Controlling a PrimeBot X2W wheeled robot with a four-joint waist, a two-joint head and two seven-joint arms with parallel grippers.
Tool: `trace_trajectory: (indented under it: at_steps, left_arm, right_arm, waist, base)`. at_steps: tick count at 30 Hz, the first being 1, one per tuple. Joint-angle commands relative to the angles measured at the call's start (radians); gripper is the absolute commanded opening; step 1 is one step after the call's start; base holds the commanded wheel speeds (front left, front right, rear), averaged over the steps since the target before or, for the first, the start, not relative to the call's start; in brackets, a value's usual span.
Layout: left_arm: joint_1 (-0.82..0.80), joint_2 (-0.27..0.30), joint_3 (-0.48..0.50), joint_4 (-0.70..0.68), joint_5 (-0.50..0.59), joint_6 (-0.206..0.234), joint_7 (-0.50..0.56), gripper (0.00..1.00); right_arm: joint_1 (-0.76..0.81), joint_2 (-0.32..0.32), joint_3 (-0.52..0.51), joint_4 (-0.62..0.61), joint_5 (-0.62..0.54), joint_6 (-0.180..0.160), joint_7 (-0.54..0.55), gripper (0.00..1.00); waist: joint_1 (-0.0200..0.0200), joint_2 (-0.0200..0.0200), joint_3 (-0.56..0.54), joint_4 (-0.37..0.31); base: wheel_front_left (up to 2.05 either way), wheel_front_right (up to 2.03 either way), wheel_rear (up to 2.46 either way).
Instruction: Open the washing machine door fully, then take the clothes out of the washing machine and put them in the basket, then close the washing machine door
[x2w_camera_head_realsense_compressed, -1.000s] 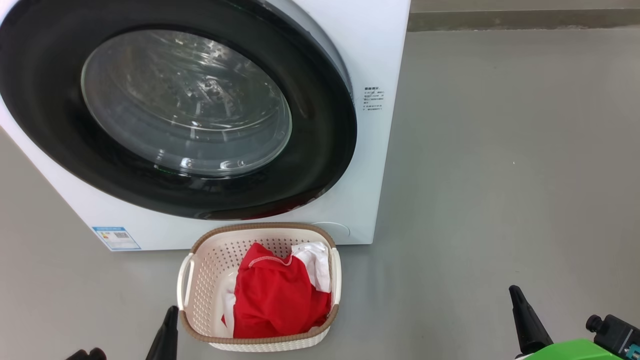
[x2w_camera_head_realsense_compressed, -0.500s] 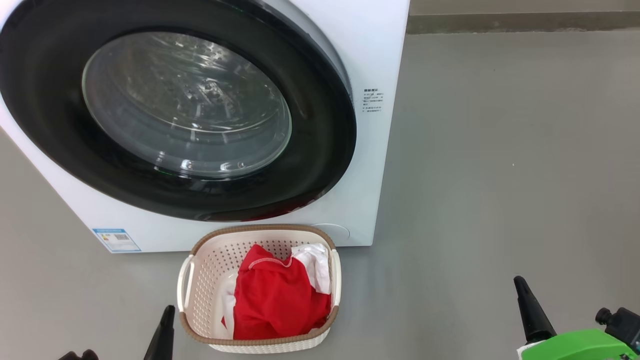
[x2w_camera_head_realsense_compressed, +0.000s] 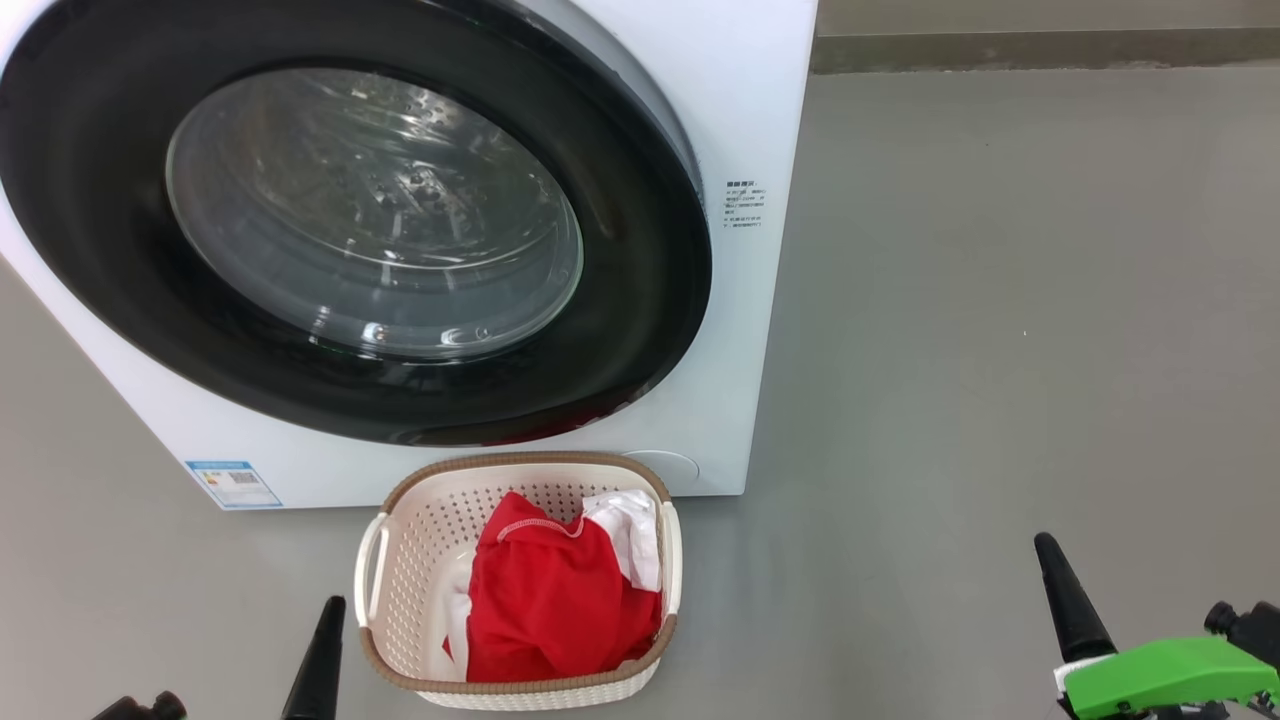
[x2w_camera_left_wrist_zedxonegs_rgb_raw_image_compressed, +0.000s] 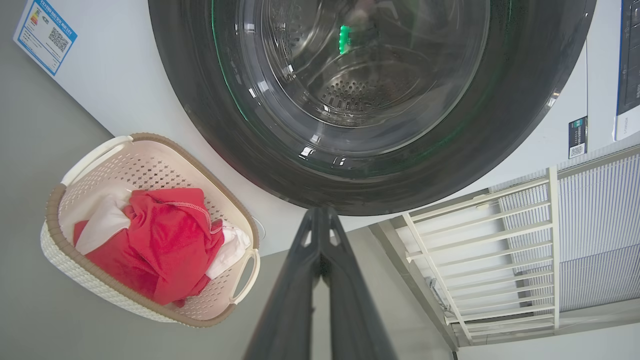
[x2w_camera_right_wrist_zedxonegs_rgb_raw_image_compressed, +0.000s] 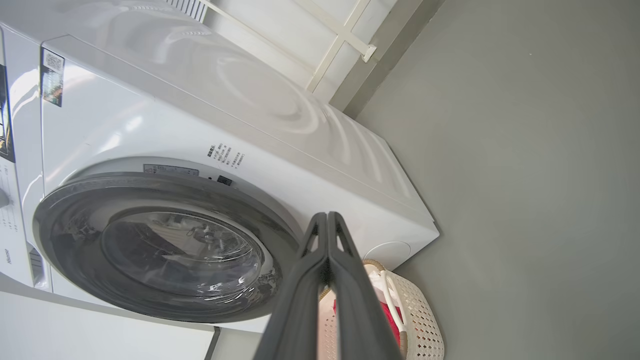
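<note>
door (x2w_camera_head_realsense_compressed: 640, 300) slightly ajar | basket (x2w_camera_head_realsense_compressed: 420, 560) at foot of washing machine (x2w_camera_head_realsense_compressed: 760, 120) | floor (x2w_camera_head_realsense_compressed: 1000, 350) stretches right | both jaws closed, empty

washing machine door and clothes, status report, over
Left gripper, right gripper shut, empty. Round black-rimmed glass washing machine door looks slightly ajar. Red and white fabric clothes in cream perforated plastic basket, just in front of door.

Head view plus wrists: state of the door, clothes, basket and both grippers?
washing machine door: slightly ajar, not flush.
clothes: heaped in the basket, red with white.
basket: upright on the floor below the door, loaded.
left gripper: shut, empty.
right gripper: shut, empty.
</note>
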Motion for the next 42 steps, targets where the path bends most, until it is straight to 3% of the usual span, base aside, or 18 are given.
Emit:
trace_trajectory:
  at_steps: [1, 42]
  left_arm:
    - [-0.047, 0.006, 0.032, -0.024, -0.030, -0.005, 0.006, 0.00]
    - [-0.097, -0.010, 0.095, -0.027, -0.424, -0.007, 0.123, 0.00]
  right_arm:
    - [-0.051, -0.015, 0.008, -0.030, 0.025, -0.001, 0.008, 0.00]
    - [-0.125, -0.022, -0.027, -0.048, 0.435, -0.001, 0.128, 0.00]
  waist:
    - [-0.0001, 0.0000, -0.001, 0.000]
    - [-0.0001, 0.0000, -0.017, -0.003]
  base:
    - [0.00, 0.00, 0.00]
    - [0.00, 0.00, 0.00]
